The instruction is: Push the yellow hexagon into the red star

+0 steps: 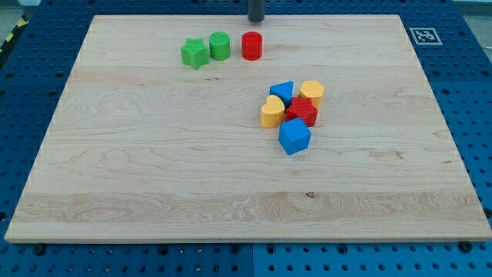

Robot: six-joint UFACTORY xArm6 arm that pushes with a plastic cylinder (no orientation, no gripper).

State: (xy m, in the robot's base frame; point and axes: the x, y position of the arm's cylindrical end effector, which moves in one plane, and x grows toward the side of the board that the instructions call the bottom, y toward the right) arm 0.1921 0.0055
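The yellow hexagon (312, 91) touches the red star (303, 111) near the surface (154, 169) centre, beside a blue triangle (282, 91). My tip (256, 20) sits well apart at the view's top, touching nothing; no fingers exist.

Lying across nearly the whole view: a pale wooden desk (154, 185) of joined planks, with fine grain lines running from the view's left to the view's right and a small dark knot near the view's bottom. Showing beneath and around it on every side: a blue metal base plate (31, 85) dotted with regular rows of small holes. Sitting at the upper right corner: a white square tag with a black printed pattern (424, 35). Peeking in at the upper left edge: a yellow-and-black striped strip (11, 35). Falling evenly: soft light, casting only short shadows.
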